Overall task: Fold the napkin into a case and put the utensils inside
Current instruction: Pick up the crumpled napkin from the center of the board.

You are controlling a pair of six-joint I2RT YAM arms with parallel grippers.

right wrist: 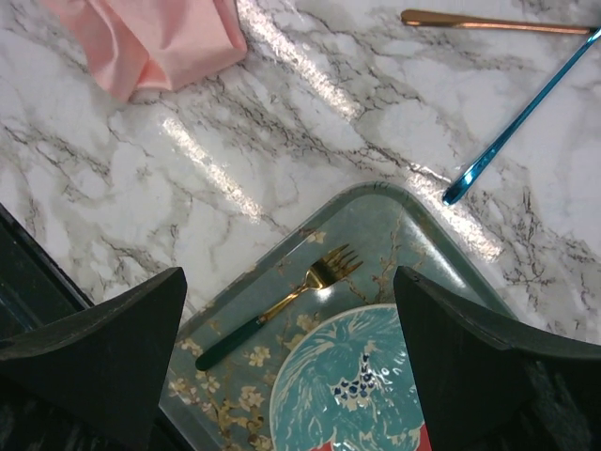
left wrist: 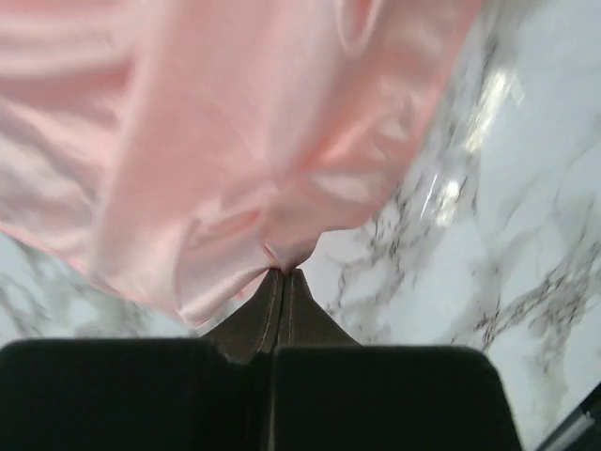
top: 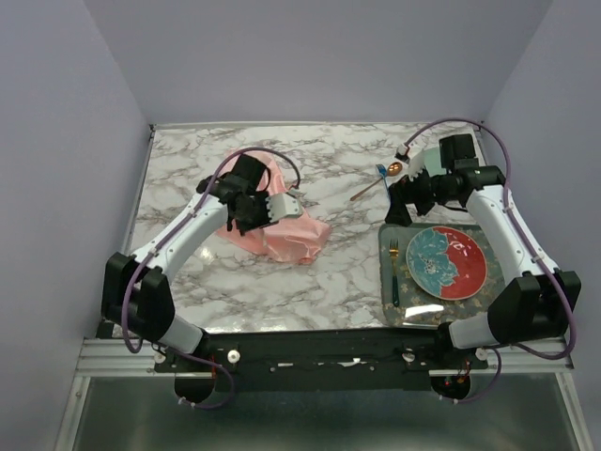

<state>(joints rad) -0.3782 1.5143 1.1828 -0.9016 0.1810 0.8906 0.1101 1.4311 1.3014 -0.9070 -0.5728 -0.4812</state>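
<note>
Pink napkin point(left wrist: 188, 141) sits clamped in the left gripper point(left wrist: 284, 274); the right gripper point(right wrist: 289, 282) gapes near the tray point(right wrist: 366, 211).

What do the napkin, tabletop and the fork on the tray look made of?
Napkin: satin-like cloth, glossy; soft folds catch highlights.
Tabletop: polished marble or a marble-print laminate; grey veins, glare streaks.
Fork: gold-toned metal head, apparently; dark teal handle, coating or plastic unclear.

Marble table point(top: 349, 274), lavender walls point(top: 319, 56)
</note>
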